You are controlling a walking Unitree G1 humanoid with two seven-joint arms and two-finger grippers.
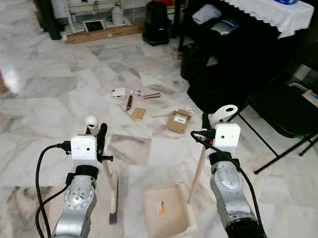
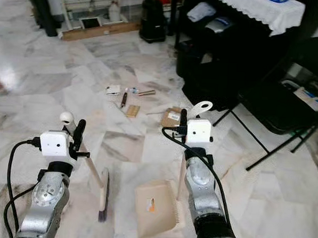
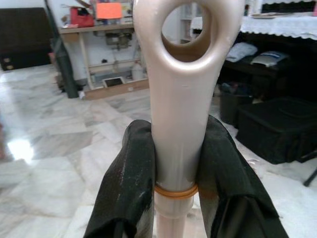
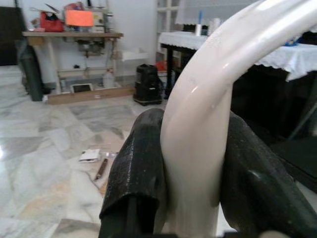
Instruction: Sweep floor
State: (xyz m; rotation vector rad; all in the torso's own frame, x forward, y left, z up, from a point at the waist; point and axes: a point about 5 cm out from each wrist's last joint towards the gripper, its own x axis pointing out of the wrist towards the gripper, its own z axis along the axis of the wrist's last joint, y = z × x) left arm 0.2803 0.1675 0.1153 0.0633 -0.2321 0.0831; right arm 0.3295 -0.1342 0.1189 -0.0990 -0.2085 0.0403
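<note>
**Broom in the left gripper, dustpan in the right, litter still out on the marble**

Broom [image 1: 108, 183] handle sits squeezed between the left gripper's [image 3: 176, 163] two black fingers [image 3: 128, 188], just above an orange ring on the shaft, with the hanging loop at the very top poking out past them. Its brush head rests on the floor right in front of the robot, a bit left of centre.

Dustpan [image 1: 167, 211] is the only real container here. It lies flat on the floor just right of the brush head, comb edge on its right side, and apart from an orange sticker the pan looks bare. Its long pale handle runs up to the right gripper [image 4: 190, 163], whose fingers are clamped tight on the curved top.

Farther out sits the mess: a small white box [image 1: 118, 92], a dark pen-like thing [image 1: 129, 101], a copper-coloured tube [image 1: 152, 95], a small tan piece [image 1: 138, 113] and a flattened cardboard box [image 1: 179, 121]. All of it is well apart from the brush and the pan.

On the right, black bags [image 1: 225, 74] sit under a table with a white lace cloth [image 1: 271, 10], and a black folding chair [image 1: 295, 113] has its legs reaching toward the dustpan side. A sewing-machine table [image 1: 95, 11] stands at the far wall.
</note>
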